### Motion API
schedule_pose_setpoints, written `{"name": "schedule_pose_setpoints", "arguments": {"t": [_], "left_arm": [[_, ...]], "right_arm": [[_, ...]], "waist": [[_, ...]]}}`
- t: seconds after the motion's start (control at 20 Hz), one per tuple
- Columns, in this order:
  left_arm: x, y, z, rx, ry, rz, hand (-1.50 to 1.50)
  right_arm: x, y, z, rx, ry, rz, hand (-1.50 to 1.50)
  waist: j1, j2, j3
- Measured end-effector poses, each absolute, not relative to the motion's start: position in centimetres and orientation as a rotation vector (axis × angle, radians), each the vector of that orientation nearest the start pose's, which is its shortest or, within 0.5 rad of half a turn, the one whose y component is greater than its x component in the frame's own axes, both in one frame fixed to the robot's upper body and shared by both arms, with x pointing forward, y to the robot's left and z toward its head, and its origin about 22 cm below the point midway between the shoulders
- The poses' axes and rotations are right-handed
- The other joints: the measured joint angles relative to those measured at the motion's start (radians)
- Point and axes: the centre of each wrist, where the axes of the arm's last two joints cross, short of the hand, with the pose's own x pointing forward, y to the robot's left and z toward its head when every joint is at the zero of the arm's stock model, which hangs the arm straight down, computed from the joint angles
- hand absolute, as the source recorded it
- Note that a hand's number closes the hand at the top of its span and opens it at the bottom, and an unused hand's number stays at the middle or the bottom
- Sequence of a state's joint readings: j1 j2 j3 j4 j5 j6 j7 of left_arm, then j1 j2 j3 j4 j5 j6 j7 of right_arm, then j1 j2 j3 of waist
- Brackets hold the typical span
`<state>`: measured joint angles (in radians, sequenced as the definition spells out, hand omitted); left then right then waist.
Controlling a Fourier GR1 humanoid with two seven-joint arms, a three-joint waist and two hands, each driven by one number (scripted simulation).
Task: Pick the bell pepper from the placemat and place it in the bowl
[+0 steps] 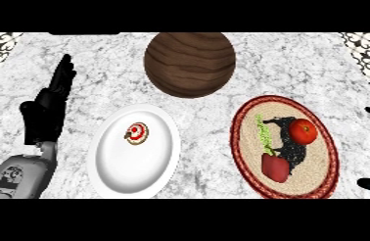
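With the left hand [49,108] resting open-fingered near the counter's left edge, the bell pepper [274,166] is lying on the placemat [249,137] toward the right edge, needing a steep approach clear of the tomato [304,131], while the right hand's fingers cannot be told.

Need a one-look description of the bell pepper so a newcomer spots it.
Find the oval woven placemat with the red rim, right of the white plate. The bell pepper is the dark red, blocky piece at its near end; the tomato beyond it is rounder and brighter.

A white plate [115,166] lies on the marble counter [289,63]; a small red-and-white frosted pastry [136,133] sits on its upper part.
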<state>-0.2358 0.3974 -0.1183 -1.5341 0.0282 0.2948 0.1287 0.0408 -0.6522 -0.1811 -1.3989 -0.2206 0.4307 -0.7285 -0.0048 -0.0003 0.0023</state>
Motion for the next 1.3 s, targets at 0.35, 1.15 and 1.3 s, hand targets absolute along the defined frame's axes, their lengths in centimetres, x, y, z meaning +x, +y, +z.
{"name": "schedule_pose_setpoints", "arguments": {"t": [0.35, 1.15, 1.3], "left_arm": [[29.1, 26.8, 7.7, 0.387, -1.651, -0.166, 0.00], [28.8, 26.6, 7.8, 0.392, -1.641, -0.169, 0.00], [28.4, 26.6, 7.8, 0.389, -1.639, -0.168, 0.00]], "right_arm": [[22.7, -42.5, 10.6, -0.156, -1.919, 0.908, -1.50], [22.8, -31.4, 13.2, -0.186, -1.569, 1.401, -1.50], [22.8, -29.9, 12.3, -0.214, -1.485, 1.456, -1.50]], "waist": [[0.003, -0.001, -0.003], [0.007, -0.001, -0.003], [0.008, 0.000, -0.003]]}}
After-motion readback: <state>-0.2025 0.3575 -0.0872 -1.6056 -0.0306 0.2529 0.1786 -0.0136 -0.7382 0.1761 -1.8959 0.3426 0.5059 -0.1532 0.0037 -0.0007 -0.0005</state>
